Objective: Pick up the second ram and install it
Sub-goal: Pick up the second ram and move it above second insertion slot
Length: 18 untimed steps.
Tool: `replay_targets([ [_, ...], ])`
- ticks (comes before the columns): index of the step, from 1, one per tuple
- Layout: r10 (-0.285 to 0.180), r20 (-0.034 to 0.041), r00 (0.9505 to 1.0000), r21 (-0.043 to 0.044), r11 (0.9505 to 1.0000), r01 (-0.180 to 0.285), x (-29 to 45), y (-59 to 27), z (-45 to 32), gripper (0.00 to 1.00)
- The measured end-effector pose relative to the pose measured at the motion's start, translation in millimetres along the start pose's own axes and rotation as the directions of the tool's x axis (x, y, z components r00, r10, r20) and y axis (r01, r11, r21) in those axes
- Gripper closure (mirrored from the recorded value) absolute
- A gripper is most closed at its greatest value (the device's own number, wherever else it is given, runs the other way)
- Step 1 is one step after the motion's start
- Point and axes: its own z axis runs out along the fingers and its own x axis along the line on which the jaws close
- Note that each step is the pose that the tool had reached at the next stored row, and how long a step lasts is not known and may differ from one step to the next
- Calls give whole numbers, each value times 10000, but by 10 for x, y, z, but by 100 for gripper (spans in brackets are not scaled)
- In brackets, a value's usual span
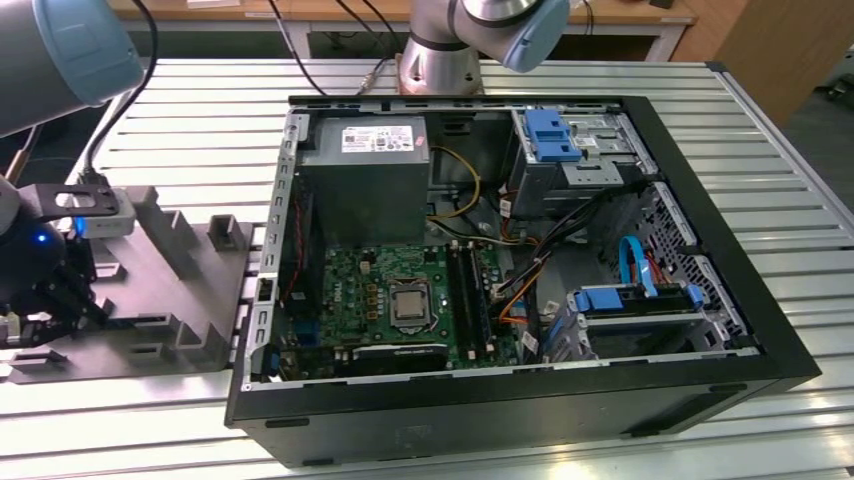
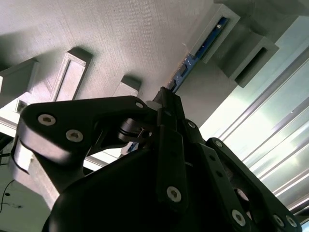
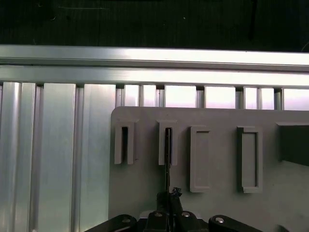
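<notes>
The second ram stands on edge in a narrow slot of the grey holder plate; in the second wrist view it shows as a thin bluish strip running along the slot. My gripper sits at the near end of the stick, fingers drawn together on its thin edge, the stick still seated in the slot. In the exterior view the gripper hangs over the holder plate, at that view's left, beside the open computer case.
Inside the case lie the green motherboard with long black slots, a grey power supply, blue drive brackets and loose cables. Several other slots rise from the holder. A ribbed metal table carries everything.
</notes>
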Motion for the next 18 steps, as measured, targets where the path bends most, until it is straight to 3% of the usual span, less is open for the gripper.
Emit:
replay_targets([
  [18, 0, -1, 10000, -1, 10000, 0, 0, -15, -4, 88],
])
